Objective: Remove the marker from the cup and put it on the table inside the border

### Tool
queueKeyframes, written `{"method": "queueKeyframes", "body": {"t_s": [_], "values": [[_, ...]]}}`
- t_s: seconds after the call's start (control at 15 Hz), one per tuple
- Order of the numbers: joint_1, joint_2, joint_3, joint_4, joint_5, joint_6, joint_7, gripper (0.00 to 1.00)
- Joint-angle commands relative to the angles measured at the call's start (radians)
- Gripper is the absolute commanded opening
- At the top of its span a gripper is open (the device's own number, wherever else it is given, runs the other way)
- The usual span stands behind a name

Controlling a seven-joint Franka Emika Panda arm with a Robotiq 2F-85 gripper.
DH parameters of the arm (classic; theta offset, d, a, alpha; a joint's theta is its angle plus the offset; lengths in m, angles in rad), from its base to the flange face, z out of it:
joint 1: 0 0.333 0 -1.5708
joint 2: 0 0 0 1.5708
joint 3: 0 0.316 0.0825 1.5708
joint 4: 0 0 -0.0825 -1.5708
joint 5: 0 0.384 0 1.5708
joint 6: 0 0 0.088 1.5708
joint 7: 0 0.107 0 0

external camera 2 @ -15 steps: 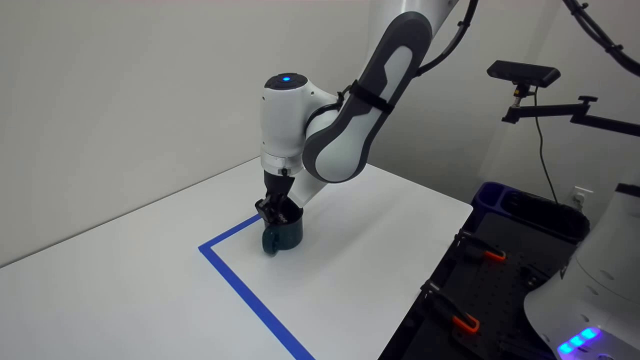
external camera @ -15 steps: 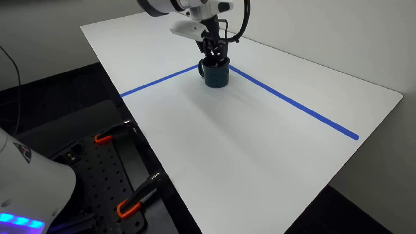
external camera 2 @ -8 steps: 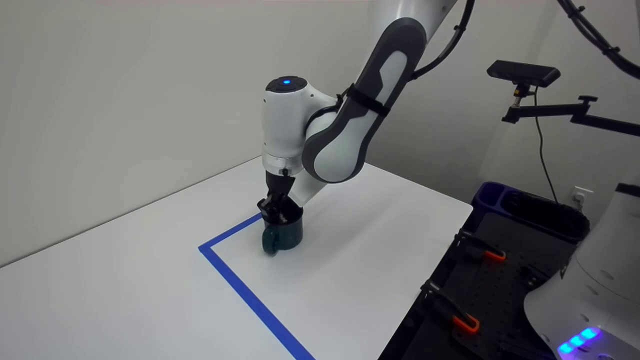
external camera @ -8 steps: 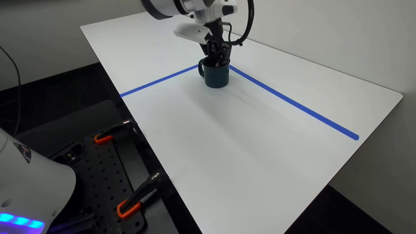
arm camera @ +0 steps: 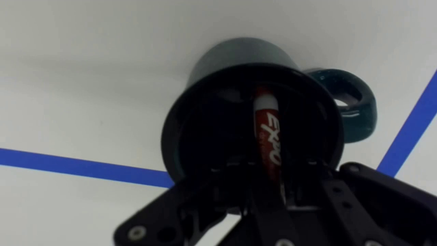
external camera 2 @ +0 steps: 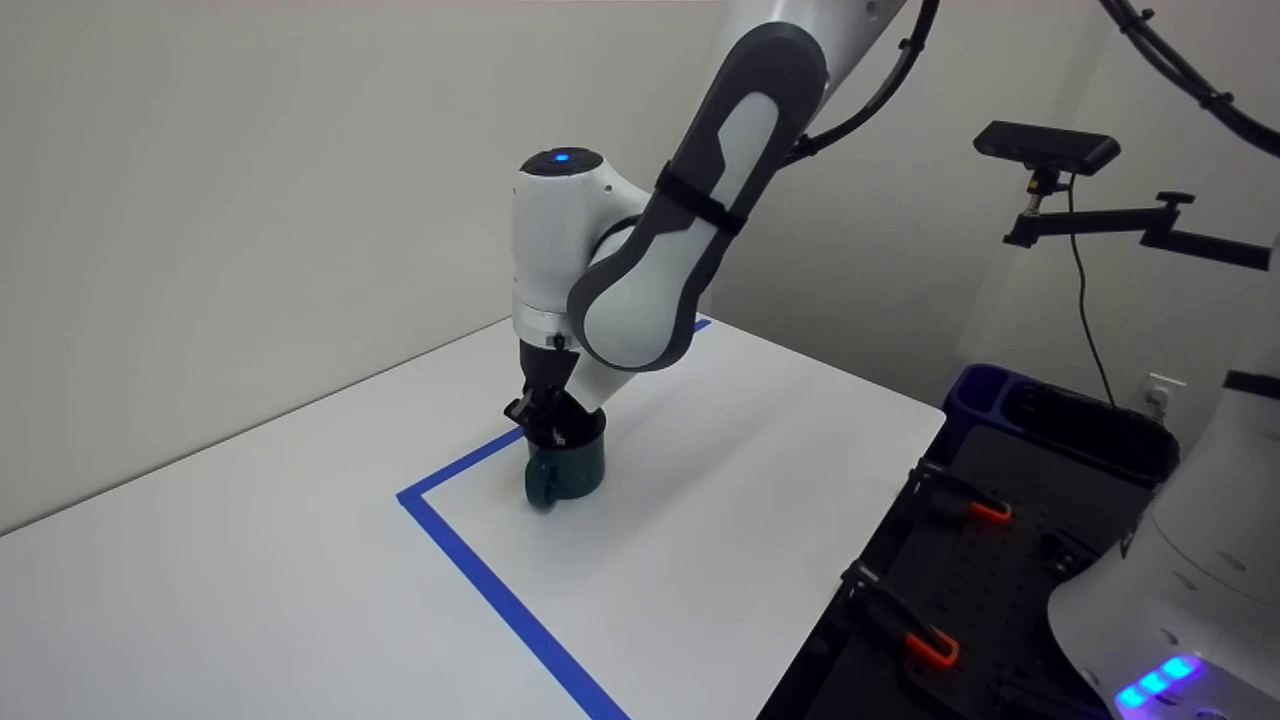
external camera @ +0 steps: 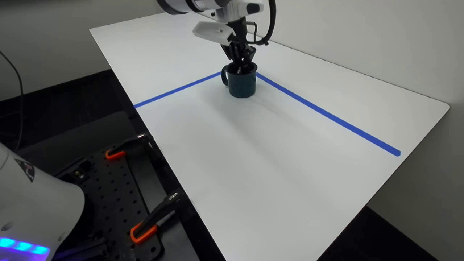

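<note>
The red marker [arm camera: 268, 130] has a big white word on its side: "EXPO". Smaller writing on it is too blurry to read. A black and orange clip [external camera: 159, 214] has pale marks, too small to read. In an exterior view, the arm [external camera 2: 625, 320] slopes down, then its wrist [external camera 2: 550, 240] stands straight, with the claw [arm camera: 275, 167] pointing down into the cup [external camera: 242, 87]. The marker leans inside the cup, between the claw's two sides. It is too dark to tell if they squeeze it. The cup stands upright on the white desk [external camera: 272, 199], just inside the blue lines [external camera: 326, 114].
</note>
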Motion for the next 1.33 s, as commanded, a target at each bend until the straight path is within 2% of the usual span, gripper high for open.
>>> {"method": "queueKeyframes", "body": {"t_s": [0.0, 0.27, 0.47, 0.67, 1.27], "values": [[0.057, -0.108, -0.030, -0.048, 0.064, -0.022, -0.064, 0.05], [0.108, -0.210, -0.074, -0.071, 0.035, -0.075, -0.038, 0.05], [0.118, -0.286, -0.102, -0.087, -0.005, -0.155, -0.007, 0.05], [0.072, -0.324, -0.100, -0.101, -0.008, -0.229, -0.017, 0.05], [-0.102, -0.210, -0.058, -0.104, 0.236, -0.241, -0.255, 0.05]]}}
